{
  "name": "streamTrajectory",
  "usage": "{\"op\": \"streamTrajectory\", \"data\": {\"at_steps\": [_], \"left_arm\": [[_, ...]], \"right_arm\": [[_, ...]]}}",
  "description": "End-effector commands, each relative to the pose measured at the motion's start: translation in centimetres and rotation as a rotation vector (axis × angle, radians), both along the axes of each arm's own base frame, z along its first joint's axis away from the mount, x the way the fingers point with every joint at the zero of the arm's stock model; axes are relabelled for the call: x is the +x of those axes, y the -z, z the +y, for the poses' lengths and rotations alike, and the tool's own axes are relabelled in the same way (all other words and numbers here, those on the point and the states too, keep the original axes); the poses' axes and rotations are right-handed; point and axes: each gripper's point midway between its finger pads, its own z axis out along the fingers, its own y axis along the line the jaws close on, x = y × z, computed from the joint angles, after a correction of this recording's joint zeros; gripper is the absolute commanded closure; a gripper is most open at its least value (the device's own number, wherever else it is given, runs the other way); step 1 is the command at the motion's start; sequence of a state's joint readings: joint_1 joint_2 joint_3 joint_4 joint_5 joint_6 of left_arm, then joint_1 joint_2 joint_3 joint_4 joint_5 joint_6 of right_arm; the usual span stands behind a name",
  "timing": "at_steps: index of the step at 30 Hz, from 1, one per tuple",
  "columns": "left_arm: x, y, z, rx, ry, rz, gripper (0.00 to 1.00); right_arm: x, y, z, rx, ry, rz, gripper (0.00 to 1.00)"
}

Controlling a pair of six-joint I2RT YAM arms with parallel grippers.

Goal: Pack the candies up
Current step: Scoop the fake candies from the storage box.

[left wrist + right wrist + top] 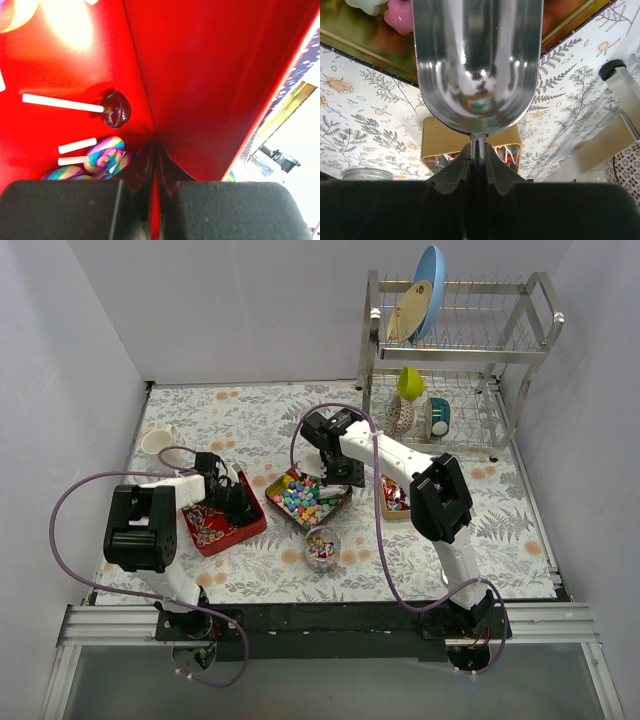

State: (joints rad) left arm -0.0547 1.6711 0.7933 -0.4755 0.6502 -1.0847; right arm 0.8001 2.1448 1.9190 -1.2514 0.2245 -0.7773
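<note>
1. White walls close in a bench (pixel 480 530) covered with a leaf-print cloth. A dish rack (pixel 455 350) stands at the far right and a white cup (pixel 158 442) at the far left.
2. Most of the candies (pixel 305 500) lie heaped in an oblong tin (pixel 283 512) in the middle of the bench. They are puffy pastel stars tumbled every way, with no shared direction. The tin's long axis runs from far left to near right, skewed to the bench edge.
3. More candies fill a glass cup (pixel 321 548) just in front of that tin. Twist-wrapped ones sit in a gold box (pixel 394 498) to its right.
4. The right fingers (pixel 469 161) are clamped on the thin handle of a metal scoop (pixel 477 65). The scoop runs straight out from them, shiny bowl facing up, with its open end over the tin's rim and a pink candy just beyond.
5. The left fingers (pixel 150 161) are shut inside a red tin (pixel 245 530) at the left. Lollipops (pixel 107 152) lie inside it, several swirled and one dark, their white sticks pointing left in the wrist view.
</note>
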Motion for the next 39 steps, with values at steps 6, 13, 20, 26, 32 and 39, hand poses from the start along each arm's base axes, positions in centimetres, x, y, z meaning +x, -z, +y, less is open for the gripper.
{"op": "streamTrajectory", "data": {"at_steps": [6,13,20,26,32,39], "left_arm": [[-0.9,1.5,-1.0,0.0,0.051,0.053,1.0],[-0.7,1.6,-2.1,-0.024,0.081,0.054,1.0],[-1.0,1.8,-2.6,-0.034,0.096,0.058,1.0],[-1.0,1.6,-2.5,-0.029,0.096,0.055,1.0],[-0.7,0.9,-2.6,-0.033,0.104,0.032,1.0],[0.4,-1.2,-2.6,-0.043,0.157,-0.04,1.0]], "right_arm": [[0.0,0.9,1.8,-0.019,-0.058,0.038,0.99],[-0.6,2.5,4.6,-0.006,-0.102,0.057,0.99],[0.0,3.1,8.6,0.037,-0.11,0.01,0.99],[-1.8,4.6,11.3,0.114,-0.11,0.077,0.99],[-2.3,4.6,12.7,0.266,-0.057,0.195,0.99],[0.1,2.7,12.8,0.526,-0.112,0.05,0.99]]}}
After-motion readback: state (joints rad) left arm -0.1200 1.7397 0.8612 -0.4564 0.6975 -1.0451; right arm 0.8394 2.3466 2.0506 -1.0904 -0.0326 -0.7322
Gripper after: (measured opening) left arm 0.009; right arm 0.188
